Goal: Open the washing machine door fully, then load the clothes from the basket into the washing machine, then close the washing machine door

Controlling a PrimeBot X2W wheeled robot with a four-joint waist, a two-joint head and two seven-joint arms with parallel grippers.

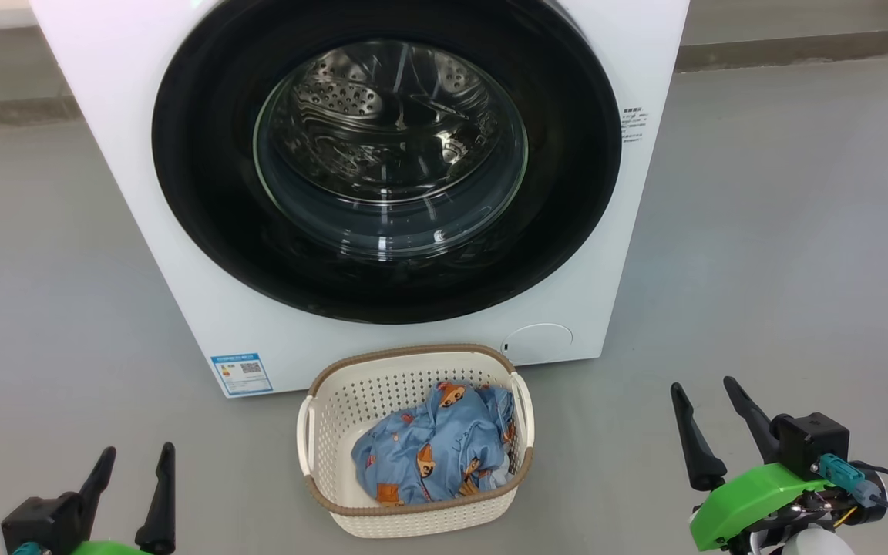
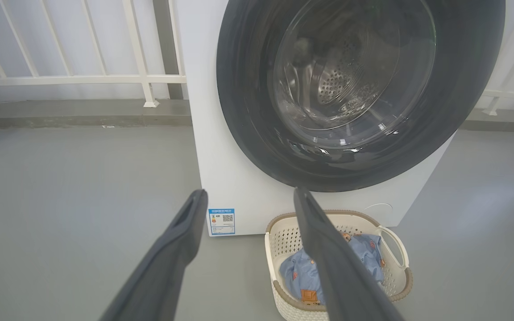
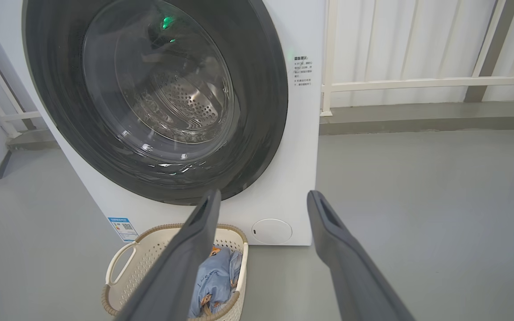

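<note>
The washing machine door (image 1: 390, 146), seemingly shut, faces out of the washing machine (image 1: 205, 324) at twelve o'clock, the clothes (image 1: 432, 447) lie in the basket (image 1: 413, 518) at six, and the left gripper (image 1: 139, 449) at seven and right gripper (image 1: 702, 383) at four hover spread-fingered and empty.

A smooth grey floor (image 1: 783, 231) carries a soft pale sheen; along its far edge runs a low grey kerb (image 2: 78, 113); on the kerb stands a white railing (image 2: 74, 80) of slim upright bars; behind it, a white ribbed wall (image 3: 395, 40); a grey post (image 2: 170, 49) rises at the railing; light even, shadows faint.
</note>
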